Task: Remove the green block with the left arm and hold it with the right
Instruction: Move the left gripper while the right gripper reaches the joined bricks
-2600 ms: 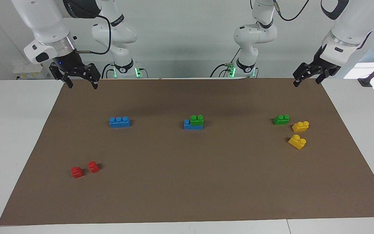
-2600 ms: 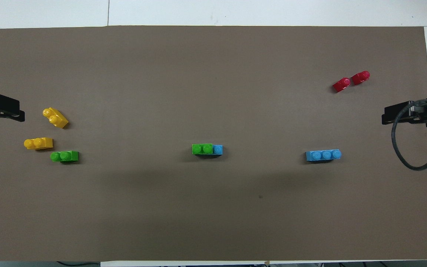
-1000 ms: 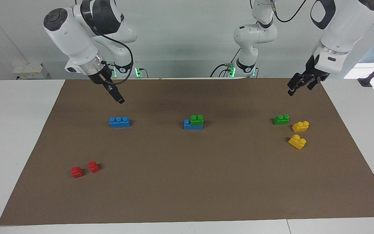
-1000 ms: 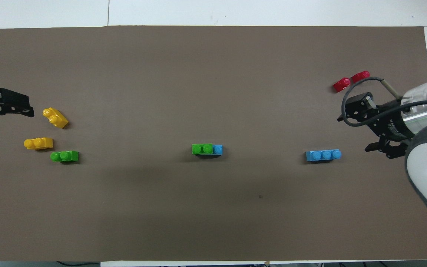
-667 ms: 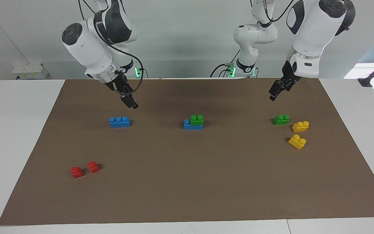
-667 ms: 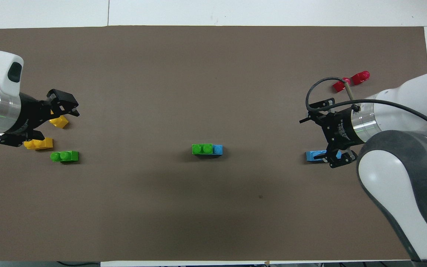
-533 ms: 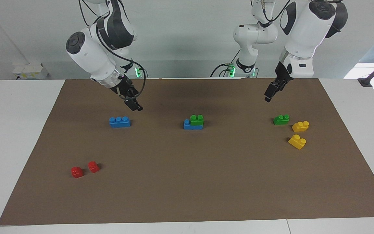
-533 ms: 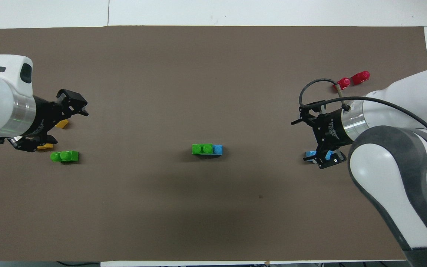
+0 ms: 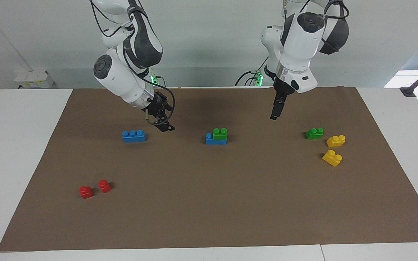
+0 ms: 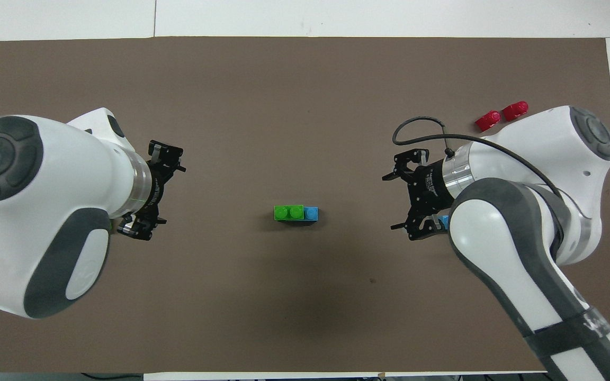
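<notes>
Item 1: green block [image 9: 220, 133] sitting stacked on blue 3-stud brick [image 9: 215, 139]. Left gripper [image 9: 275, 115] and right gripper [image 9: 164, 125] hovering to either side of that brick, both released. Risk: unbraced brick lifting along; second green block [image 9: 314, 133] being mistaken.

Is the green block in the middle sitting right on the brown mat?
No, the green block sits on top of a blue brick, which is what rests on the brown mat.
</notes>
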`<move>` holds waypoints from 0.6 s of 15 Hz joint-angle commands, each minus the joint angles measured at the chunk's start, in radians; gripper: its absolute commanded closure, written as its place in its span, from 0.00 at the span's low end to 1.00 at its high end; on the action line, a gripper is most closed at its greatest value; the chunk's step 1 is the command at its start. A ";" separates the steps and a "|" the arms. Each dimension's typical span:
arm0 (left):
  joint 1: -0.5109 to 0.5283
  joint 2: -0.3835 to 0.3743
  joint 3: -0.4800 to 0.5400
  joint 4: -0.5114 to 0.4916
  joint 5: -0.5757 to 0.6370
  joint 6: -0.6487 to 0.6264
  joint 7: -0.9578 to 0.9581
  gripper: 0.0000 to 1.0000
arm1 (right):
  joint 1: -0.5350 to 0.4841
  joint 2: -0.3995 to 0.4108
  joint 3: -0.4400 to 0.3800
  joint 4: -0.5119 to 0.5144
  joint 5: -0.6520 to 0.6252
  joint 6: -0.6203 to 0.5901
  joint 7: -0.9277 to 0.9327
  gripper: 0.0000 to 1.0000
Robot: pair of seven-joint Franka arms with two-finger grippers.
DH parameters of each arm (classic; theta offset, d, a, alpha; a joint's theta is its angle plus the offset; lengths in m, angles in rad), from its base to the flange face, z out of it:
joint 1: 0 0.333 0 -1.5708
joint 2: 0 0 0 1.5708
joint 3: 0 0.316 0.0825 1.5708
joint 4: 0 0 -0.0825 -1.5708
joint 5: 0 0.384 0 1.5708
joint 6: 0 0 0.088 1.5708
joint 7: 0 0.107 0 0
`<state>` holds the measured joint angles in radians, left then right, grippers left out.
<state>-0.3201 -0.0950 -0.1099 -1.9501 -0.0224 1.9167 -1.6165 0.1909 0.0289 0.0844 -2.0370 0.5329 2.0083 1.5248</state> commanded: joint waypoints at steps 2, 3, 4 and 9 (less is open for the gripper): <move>-0.095 0.017 0.016 -0.063 -0.011 0.103 -0.251 0.00 | 0.041 0.005 0.000 -0.052 0.053 0.075 0.023 0.00; -0.120 0.036 0.016 -0.064 -0.011 0.126 -0.314 0.00 | 0.053 0.012 0.000 -0.063 0.064 0.108 0.021 0.00; -0.137 0.058 0.016 -0.063 -0.011 0.148 -0.365 0.00 | 0.076 0.017 0.000 -0.075 0.073 0.142 0.021 0.00; -0.198 0.149 0.016 -0.055 -0.011 0.257 -0.551 0.00 | 0.116 0.048 0.000 -0.097 0.120 0.223 0.020 0.00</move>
<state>-0.4871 0.0247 -0.1097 -2.0049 -0.0224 2.1246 -2.1049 0.2965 0.0755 0.0849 -2.1139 0.6160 2.1945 1.5412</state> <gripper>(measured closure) 0.000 0.000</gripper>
